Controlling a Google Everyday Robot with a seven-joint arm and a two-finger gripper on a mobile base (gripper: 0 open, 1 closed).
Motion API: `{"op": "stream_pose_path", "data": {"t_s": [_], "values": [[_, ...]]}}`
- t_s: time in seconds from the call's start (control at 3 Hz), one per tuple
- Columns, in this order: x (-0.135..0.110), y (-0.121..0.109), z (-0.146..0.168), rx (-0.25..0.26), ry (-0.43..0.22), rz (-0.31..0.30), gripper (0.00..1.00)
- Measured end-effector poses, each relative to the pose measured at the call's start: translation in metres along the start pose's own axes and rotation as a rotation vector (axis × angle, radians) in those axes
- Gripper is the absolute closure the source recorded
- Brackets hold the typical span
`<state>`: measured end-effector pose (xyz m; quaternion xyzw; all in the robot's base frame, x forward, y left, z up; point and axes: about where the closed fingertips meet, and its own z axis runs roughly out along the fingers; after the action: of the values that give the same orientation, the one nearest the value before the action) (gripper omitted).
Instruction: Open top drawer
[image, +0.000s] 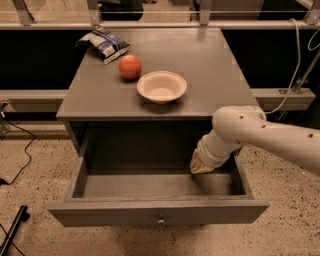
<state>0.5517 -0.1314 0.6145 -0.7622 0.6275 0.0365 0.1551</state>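
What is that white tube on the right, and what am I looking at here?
That white tube is the robot's single arm, reaching in from the right. The one camera looks down on a grey cabinet from its front; where the camera is mounted isn't on record. The top drawer is pulled well out. The arm's tip, its gripper, hangs inside the drawer near the back right corner, and I cannot see it holding anything. On the cabinet top lie a red apple, a white bowl and a snack bag.
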Motion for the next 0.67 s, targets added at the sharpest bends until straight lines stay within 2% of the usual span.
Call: {"op": "stream_pose_path", "data": {"t_s": [0.33,0.67], "values": [[-0.036,0.032,-0.049,0.164,-0.016,-0.052,0.74],[-0.04,0.06,-0.067,0.202,0.021,-0.066,0.5]]}}
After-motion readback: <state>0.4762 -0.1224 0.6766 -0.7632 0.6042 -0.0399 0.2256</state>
